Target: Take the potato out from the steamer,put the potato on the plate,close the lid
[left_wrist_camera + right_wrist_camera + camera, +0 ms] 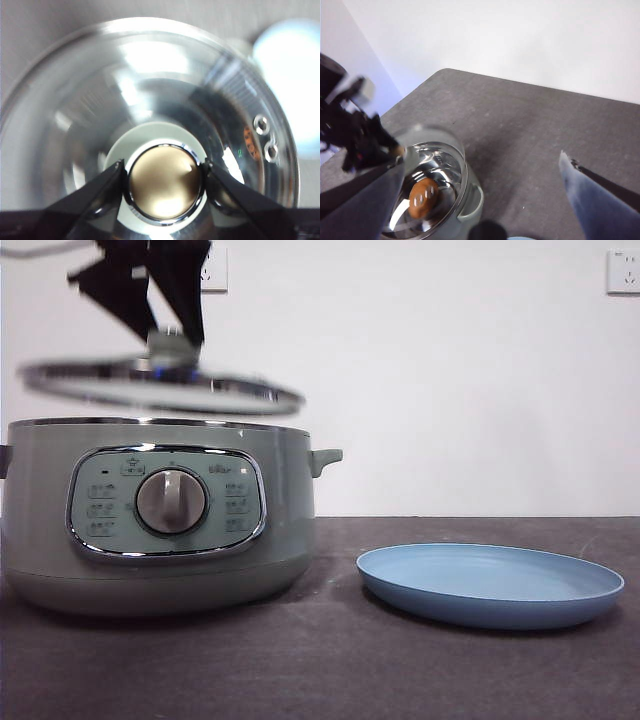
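Front view: my left gripper (172,340) holds the lid (160,383) by its knob, just above the steamer (160,515), tilted and motion-blurred. Blue plate (490,585) sits beside the pot, bare.

Left wrist view: jaws pinch the lid knob (164,182) on both sides; the potato (251,142) shows as an orange smear through the glass. Grip is narrow on a smooth round knob, so I judge a swing could let the lid twist or slip onto the rim.

Right wrist view: my right gripper (485,200) waits spread wide, holding nothing. Potato (423,196) lies in the pot's steel bowl. Reaching in under a low lid risks a collision
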Controlling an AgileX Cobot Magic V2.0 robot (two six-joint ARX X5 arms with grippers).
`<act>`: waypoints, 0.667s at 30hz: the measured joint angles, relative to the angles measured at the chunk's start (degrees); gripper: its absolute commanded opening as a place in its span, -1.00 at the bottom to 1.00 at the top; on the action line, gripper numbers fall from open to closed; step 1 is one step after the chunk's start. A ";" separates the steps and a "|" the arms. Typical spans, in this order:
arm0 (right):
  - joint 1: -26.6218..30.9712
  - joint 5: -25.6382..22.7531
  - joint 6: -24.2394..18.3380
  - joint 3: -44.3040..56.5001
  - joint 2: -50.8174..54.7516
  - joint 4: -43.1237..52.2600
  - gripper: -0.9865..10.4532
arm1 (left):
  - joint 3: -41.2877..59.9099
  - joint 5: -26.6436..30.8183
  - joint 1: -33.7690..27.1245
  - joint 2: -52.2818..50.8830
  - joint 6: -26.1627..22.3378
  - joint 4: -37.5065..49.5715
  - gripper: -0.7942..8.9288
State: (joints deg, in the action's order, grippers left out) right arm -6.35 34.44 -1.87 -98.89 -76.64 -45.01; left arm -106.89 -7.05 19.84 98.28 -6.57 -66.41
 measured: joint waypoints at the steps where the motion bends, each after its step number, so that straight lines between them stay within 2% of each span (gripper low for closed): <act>1: -0.24 0.00 0.15 0.00 0.00 -0.35 0.32 | -1.90 0.98 0.00 0.00 -0.07 -0.35 -0.85; 5: -2.91 -0.07 0.55 0.00 0.00 -0.66 0.32 | -10.47 7.23 0.00 0.00 -0.35 -1.22 -0.85; 10: -9.01 -1.31 0.61 0.00 -0.04 -0.63 0.32 | -22.56 17.03 0.00 0.00 -0.50 -4.52 -0.85; 17: -22.93 -12.94 0.61 -0.44 -5.68 -0.39 0.29 | -38.18 33.44 0.00 -0.07 -0.55 -10.05 -0.85; 20: -27.69 -13.75 0.61 -0.87 -11.04 -0.63 0.26 | -42.18 40.92 -0.02 -0.17 -0.52 -10.16 -0.85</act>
State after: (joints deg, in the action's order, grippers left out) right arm -34.04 20.69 -1.26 -99.77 -87.68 -45.65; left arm -149.08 33.87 19.81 98.10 -7.09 -76.58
